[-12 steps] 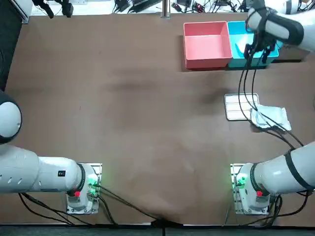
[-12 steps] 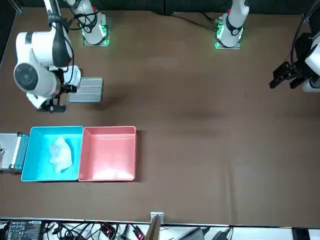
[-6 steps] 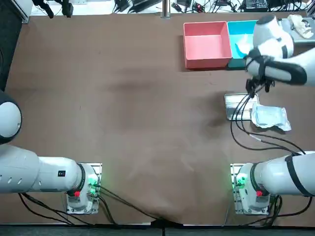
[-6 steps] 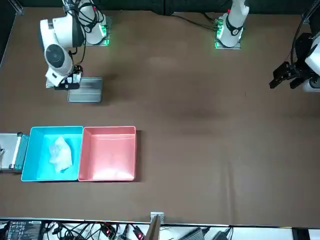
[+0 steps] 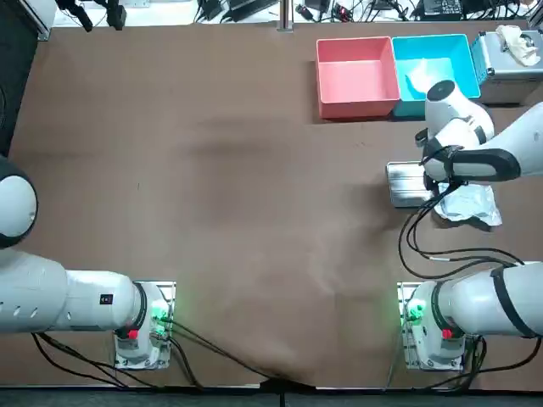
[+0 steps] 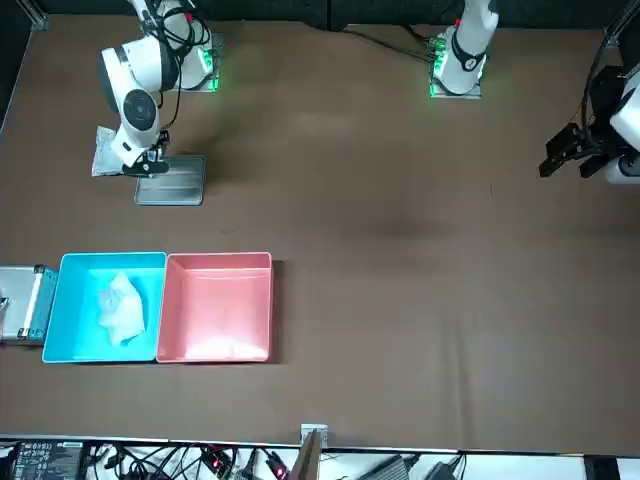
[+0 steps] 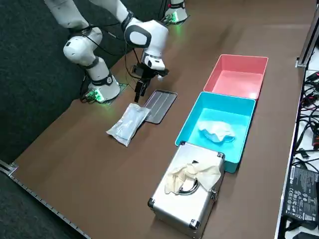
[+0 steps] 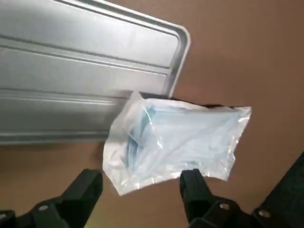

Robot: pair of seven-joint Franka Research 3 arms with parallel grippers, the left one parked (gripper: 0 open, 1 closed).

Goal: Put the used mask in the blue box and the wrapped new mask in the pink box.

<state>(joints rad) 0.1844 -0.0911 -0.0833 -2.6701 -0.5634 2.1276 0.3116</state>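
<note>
top view: the right gripper (image 5: 440, 176) hangs near the table's (image 5: 212, 170) right edge, where the wrapped new mask (image 5: 468, 203) overlaps a metal tray (image 5: 405, 182). the used mask (image 5: 418, 80) lies in the blue box (image 5: 458, 51) at the far right corner, with the pink box (image 5: 356, 76) beside it empty.

front and right side views: the pack lies just outward of the gripper, toward that edge.

wrist view: the fingers (image 8: 84, 189) stand apart, holding nothing. the pack sits beneath them, its long axis roughly along the finger-to-finger line, so a turn of the wrist may help.
</note>
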